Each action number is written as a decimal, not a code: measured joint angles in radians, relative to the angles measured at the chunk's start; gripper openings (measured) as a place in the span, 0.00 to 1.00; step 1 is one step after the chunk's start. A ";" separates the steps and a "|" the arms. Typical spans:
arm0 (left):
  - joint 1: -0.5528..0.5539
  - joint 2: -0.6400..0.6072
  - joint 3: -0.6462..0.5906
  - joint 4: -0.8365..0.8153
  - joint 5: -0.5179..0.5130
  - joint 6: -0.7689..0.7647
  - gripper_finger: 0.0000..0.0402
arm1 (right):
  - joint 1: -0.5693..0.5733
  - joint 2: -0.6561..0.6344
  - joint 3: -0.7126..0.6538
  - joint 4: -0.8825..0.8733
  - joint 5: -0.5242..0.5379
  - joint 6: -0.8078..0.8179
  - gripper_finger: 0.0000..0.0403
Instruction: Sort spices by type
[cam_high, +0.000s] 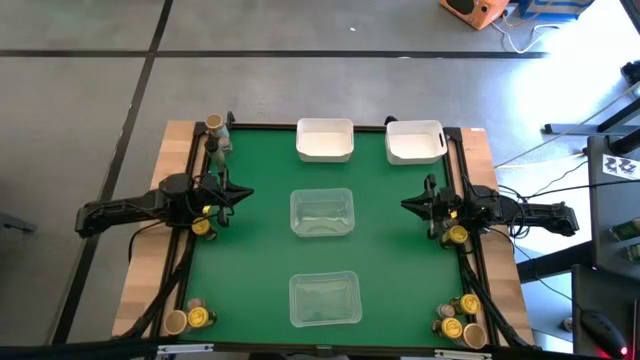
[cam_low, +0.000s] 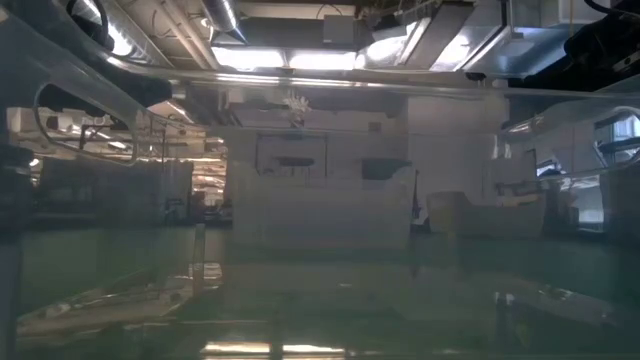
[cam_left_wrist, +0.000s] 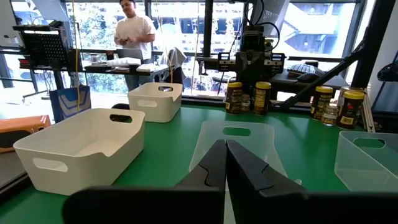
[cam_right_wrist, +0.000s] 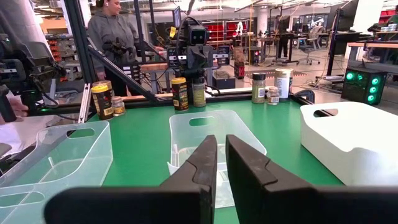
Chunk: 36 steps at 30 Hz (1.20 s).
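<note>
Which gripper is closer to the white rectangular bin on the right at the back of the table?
Right. The right gripper sits just in front of that white bin; the left gripper is across the green mat.

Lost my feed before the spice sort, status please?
Left pincer shut, right pincer shut, both empty, hovering at mat edges. Spice jars unsorted, clustered at the table's sides and corners. White bins empty. Nothing blocking.

Overhead camera looks down at a slant; both wrist cameras face inward, sharing the clear trays (cam_high: 321, 212).
</note>
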<state>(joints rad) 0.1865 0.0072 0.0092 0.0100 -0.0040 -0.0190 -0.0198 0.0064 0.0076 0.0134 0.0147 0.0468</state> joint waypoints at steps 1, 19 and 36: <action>0.000 0.000 0.000 0.000 0.000 0.000 0.00 | 0.000 0.000 0.000 0.000 0.000 0.000 0.09; 0.001 0.000 -0.001 0.195 0.000 -0.105 0.00 | 0.000 0.000 0.000 0.004 0.025 -0.036 0.09; 0.003 0.127 0.145 0.200 -0.179 0.056 0.00 | 0.000 0.000 0.000 0.300 0.085 -0.095 0.09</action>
<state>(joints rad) 0.1894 0.1341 0.1543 0.2104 -0.1833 0.0368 -0.0196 0.0064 0.0078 0.3135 0.0999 -0.0479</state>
